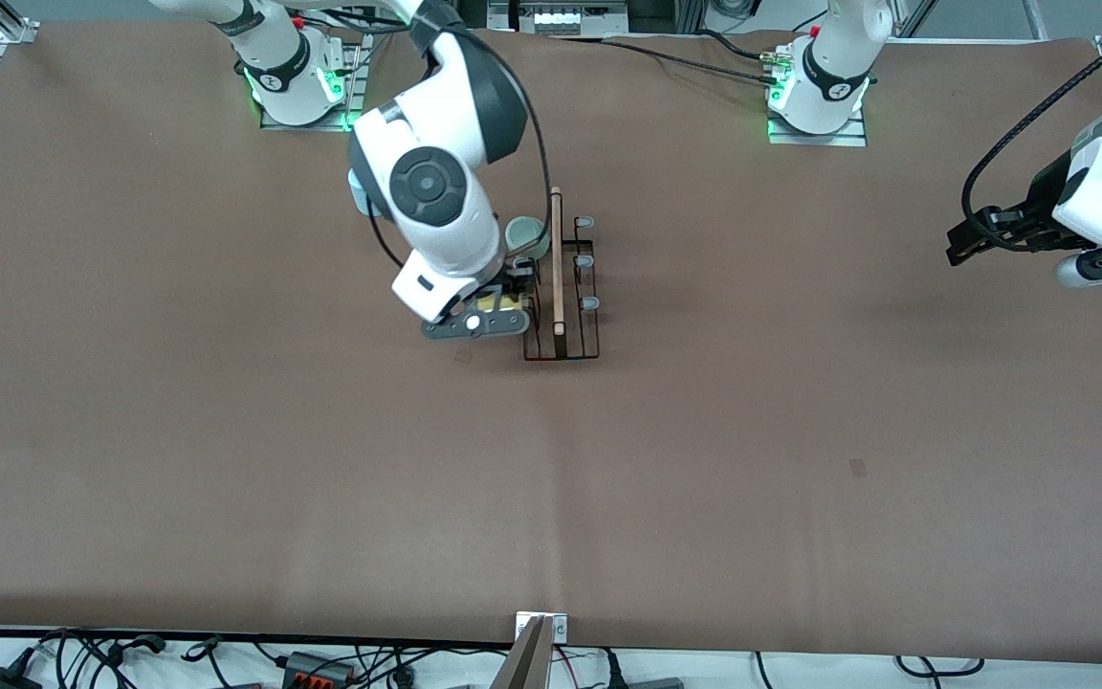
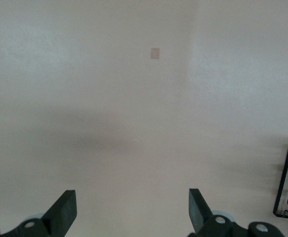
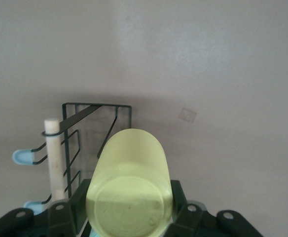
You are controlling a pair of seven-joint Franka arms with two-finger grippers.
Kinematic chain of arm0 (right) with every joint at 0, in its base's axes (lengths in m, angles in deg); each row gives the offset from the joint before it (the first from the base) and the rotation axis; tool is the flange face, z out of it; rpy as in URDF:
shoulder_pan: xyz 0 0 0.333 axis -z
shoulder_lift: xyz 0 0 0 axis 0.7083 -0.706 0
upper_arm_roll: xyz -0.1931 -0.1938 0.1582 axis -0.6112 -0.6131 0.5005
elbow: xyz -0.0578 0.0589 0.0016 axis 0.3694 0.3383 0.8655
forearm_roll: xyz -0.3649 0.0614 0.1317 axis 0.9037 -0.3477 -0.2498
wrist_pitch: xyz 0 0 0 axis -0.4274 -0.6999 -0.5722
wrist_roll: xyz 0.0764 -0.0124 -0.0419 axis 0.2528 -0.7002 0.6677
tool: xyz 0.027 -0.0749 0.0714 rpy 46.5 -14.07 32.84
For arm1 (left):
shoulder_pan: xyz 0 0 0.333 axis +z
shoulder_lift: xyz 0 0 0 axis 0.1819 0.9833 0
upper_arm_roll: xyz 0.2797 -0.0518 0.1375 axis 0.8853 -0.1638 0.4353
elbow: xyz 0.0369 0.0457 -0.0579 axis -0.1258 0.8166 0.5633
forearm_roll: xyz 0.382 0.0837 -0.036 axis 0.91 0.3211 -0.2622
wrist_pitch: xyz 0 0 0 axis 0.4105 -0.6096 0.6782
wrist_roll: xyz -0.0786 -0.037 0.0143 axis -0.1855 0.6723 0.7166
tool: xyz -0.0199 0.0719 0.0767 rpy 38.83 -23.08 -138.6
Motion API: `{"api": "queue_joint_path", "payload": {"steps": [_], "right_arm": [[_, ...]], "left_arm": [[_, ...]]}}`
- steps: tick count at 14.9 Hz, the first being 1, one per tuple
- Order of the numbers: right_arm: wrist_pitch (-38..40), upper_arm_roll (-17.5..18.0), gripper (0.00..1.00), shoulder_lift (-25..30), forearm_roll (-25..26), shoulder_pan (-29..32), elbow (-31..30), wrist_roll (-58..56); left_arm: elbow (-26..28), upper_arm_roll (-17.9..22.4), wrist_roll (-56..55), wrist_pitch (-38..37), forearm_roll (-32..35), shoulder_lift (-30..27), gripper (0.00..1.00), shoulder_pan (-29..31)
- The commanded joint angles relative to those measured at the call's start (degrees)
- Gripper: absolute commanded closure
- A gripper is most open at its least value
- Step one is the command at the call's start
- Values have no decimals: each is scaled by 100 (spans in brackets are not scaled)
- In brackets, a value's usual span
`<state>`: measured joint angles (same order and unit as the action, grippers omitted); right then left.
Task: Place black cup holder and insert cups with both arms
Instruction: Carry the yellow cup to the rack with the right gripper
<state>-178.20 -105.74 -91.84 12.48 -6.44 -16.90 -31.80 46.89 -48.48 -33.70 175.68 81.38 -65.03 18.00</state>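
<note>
Brown counter (image 1: pixel 226 459): black cup holder (image 1: pixel 562 330) mid-surface, mint cup (image 1: pixel 526 235) already pegged. Right hand (image 3: pixel 129 217) clamped on yellow cup (image 3: pixel 130 190) beside rack; seating pending. Left hand (image 2: pixel 131 212) spread, waiting.

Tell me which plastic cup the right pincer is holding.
The yellow plastic tumbler, clamped in the right pincer at the black wire rack; the mint green tumbler already sits on it.

Yellow cup (image 3: pixel 130 190) lying sideways, base toward camera, clamped between the right gripper (image 3: pixel 129 217) jaws, over the black cup holder (image 3: pixel 92 133), wooden rod handle (image 3: pixel 54 158) alongside, blue-grey peg tips, table (image 3: pixel 223 64).
</note>
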Motion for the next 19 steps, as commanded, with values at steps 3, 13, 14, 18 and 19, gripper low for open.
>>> {"api": "queue_joint_path", "payload": {"steps": [3, 13, 14, 18, 19], "right_arm": [[-293, -54, 73, -82, -20, -270, -100, 426], [-689, -54, 73, -231, -29, -314, -109, 444], [-715, -54, 73, -240, -29, -314, -109, 444], [-733, -62, 73, -345, -2, -357, -109, 435], [-733, -62, 73, -354, -2, -366, -109, 435]], "left_arm": [[-85, 0, 78, -114, -102, -5, 0, 39], [-85, 0, 78, -114, -102, -5, 0, 39], [-85, 0, 78, -114, -102, -5, 0, 39], [-85, 0, 78, -114, -102, -5, 0, 39], [-85, 0, 87, -106, -102, 4, 0, 39]]}}
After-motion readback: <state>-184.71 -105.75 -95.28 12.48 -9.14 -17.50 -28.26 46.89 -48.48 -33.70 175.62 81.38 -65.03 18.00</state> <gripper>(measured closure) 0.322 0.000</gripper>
